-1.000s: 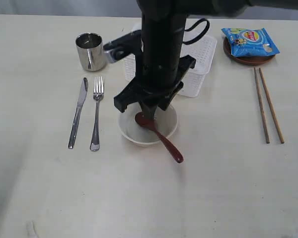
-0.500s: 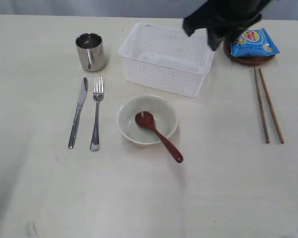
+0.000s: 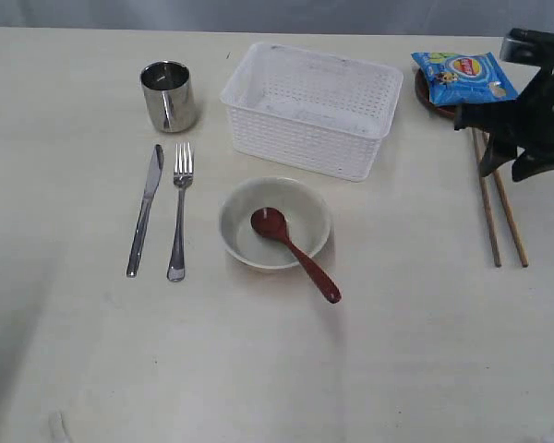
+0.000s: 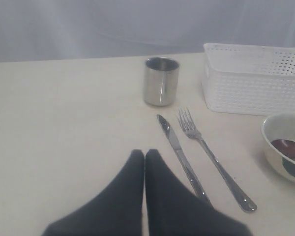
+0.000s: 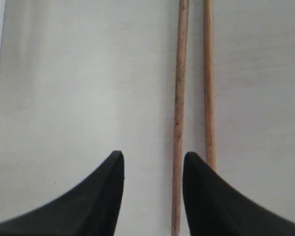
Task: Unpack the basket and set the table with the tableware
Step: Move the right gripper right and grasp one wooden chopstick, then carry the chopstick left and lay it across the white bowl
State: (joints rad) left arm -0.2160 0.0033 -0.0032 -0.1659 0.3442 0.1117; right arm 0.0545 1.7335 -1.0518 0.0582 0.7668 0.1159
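The white basket (image 3: 305, 109) stands empty at the back of the table (image 3: 397, 360). In front of it the reddish-brown spoon (image 3: 295, 252) rests in the cream bowl (image 3: 235, 231). Left of them lie the steel cup (image 3: 169, 95), knife (image 3: 145, 210) and fork (image 3: 179, 210). Two chopsticks (image 3: 492, 217) lie at the right. My right gripper (image 3: 506, 164) hovers open above their far ends and holds nothing; one chopstick (image 5: 179, 98) runs under the gap between its fingers. My left gripper (image 4: 144, 153) is shut and empty, raised well short of the knife (image 4: 179, 155).
A blue chip packet (image 3: 462, 76) lies on the small brown plate (image 3: 462, 113) at the back right, just beyond my right gripper. The left wrist view also shows the cup (image 4: 161, 81), fork (image 4: 211, 160) and basket (image 4: 250, 83).
My right arm has swung from above the bowl, past the basket, to the right side over the chopsticks. The spoon stays in the bowl.
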